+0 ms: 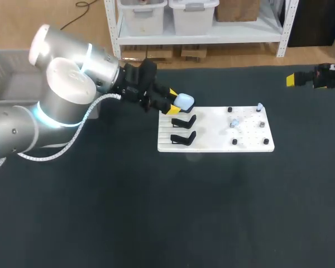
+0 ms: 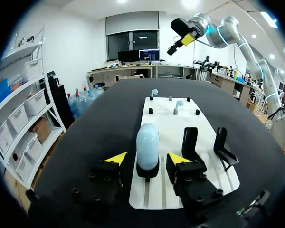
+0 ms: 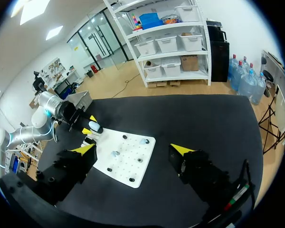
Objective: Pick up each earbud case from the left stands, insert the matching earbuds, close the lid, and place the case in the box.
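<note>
Grey box (image 1: 8, 75) sits upper left, behind the left arm; probably the drop-off. Left end effector (image 1: 175, 102) is upper centre, fingers open and straddling the pale blue case (image 1: 184, 101). The case sits on its stand on the white board (image 1: 212, 142) with a gap either side, so it's lined up for a grasp, not gripped. Two black stands (image 1: 183, 121) just below are bare. Earbuds (image 1: 234, 124) are on pegs on the board's right half. Right end effector (image 1: 293, 80) is upper right, wide open and empty, well apart from the board, likely to leave the left room.

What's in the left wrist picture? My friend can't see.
The left gripper, open, has one yellow tip either side of a pale blue rounded earbud case standing on a black stand on a white board. Two empty black stands are beside it.
</note>
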You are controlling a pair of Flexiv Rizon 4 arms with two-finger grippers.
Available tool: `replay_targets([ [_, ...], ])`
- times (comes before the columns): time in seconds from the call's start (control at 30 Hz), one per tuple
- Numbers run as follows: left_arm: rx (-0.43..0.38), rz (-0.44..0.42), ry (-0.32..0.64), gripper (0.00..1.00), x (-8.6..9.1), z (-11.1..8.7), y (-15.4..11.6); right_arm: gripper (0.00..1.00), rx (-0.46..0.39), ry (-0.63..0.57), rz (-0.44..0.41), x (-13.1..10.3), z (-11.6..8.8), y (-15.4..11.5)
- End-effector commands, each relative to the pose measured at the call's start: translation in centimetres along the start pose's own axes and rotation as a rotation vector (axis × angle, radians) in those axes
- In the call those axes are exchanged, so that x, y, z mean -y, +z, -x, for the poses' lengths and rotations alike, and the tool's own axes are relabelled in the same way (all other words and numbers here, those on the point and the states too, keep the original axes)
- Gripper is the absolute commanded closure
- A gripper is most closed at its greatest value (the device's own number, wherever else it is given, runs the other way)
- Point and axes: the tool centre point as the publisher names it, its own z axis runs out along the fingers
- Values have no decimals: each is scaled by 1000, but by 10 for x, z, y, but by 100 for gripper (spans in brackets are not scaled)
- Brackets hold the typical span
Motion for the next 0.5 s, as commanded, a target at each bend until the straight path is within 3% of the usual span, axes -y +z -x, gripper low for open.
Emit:
replay_targets([
  [0.03, 13, 4, 6, 51, -2, 0, 3, 0, 0, 0, -1, 0, 0, 0],
  [0.5, 28, 18, 37, 57, -10, 2, 7, 0, 0, 0, -1, 0, 0, 0],
])
